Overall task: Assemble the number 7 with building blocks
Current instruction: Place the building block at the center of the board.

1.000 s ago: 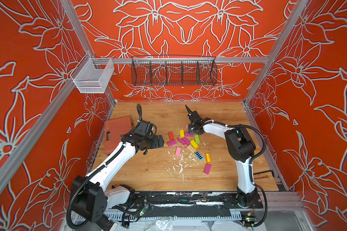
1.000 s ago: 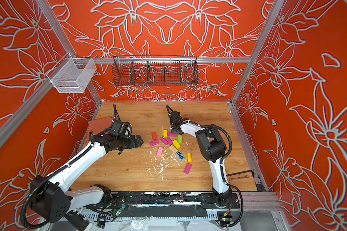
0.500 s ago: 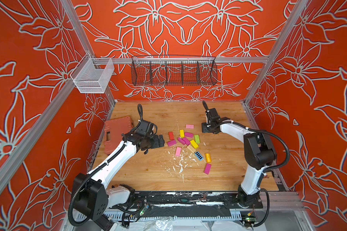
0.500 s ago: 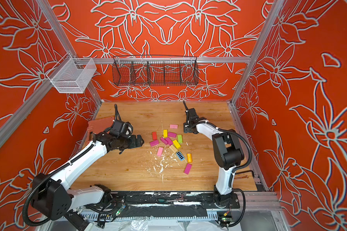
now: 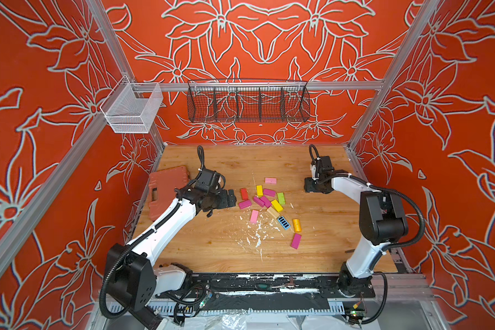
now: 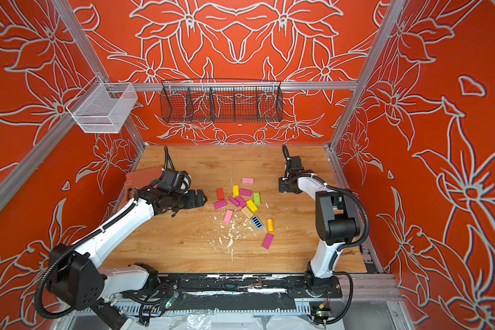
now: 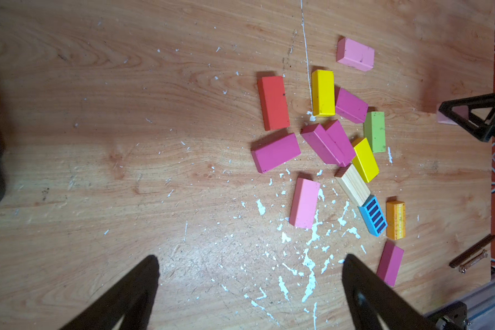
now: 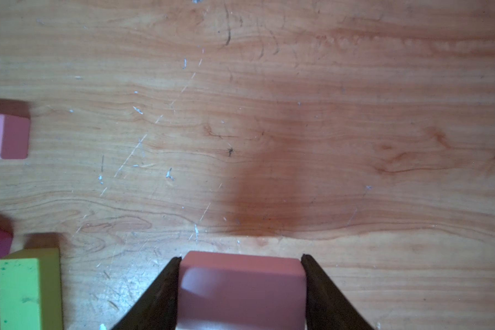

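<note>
Held piece: we've got a pale pink block (image 8: 242, 291) pinched between the jaws of the right gripper (image 8: 241, 257), a finger flat against each of two opposite sides, just above bare wood.
Long axis: we can't call it; only the end between the tips shows in the wrist view, and the rest runs out of frame.
Where it hangs: in both top views it sits between 2 and 3 o'clock of the loose pile, well apart from it.
The pile: the building blocks (image 5: 277, 205) lie flat and jumbled mid-table with no bar and no stem laid out, so we judge the number 7 not yet begun.
Nearest neighbours: the green block (image 5: 281, 198) marks the pile's 3 o'clock edge, and a second pink block (image 5: 270, 180) lies alone at 12 o'clock.
Left gripper: the left gripper (image 7: 250, 257) has its jaws spread wide and empty at 9 o'clock of the pile, close to a magenta block (image 5: 245, 204).
Which arm: the right has the piece, while the left is closer to the stock.
Coming move: we reckon it's a set-down on the open table (image 5: 320, 228), and it hinges on which way the block's long side ends up lying there.
</note>
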You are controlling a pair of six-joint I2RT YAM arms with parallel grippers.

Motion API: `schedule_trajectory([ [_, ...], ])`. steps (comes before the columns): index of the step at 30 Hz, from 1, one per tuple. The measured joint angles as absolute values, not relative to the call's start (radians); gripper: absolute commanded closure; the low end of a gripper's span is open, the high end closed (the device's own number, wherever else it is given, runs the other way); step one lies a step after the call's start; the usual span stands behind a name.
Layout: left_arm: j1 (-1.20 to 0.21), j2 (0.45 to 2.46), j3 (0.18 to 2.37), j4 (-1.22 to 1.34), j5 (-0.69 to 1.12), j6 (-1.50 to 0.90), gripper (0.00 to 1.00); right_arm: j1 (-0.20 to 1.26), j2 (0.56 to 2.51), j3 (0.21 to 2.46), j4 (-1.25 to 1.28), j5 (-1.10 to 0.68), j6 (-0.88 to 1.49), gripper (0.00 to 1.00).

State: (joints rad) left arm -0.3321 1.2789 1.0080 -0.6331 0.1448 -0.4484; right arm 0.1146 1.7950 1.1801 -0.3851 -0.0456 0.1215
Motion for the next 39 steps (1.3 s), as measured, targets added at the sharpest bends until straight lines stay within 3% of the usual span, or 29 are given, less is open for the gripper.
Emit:
schedule_trajectory([
  [14,-0.332,1.288,1.007,-0.607,0.160,-0.425,0.03,0.112,1.890,1.248,-0.440,-0.042,0.082,0.49],
  [27,-0.332,1.292,1.007,-0.604,0.146,-0.411,0.03,0.110,1.904,1.250,-0.463,-0.039,0.059,0.36],
  [36,-0.332,1.291,1.007,-0.604,0.131,-0.405,0.03,0.110,1.900,1.250,-0.468,-0.049,0.052,0.17],
  [39,-0.332,1.291,1.007,-0.605,0.127,-0.402,0.03,0.110,1.887,1.250,-0.472,-0.051,0.051,0.04],
])
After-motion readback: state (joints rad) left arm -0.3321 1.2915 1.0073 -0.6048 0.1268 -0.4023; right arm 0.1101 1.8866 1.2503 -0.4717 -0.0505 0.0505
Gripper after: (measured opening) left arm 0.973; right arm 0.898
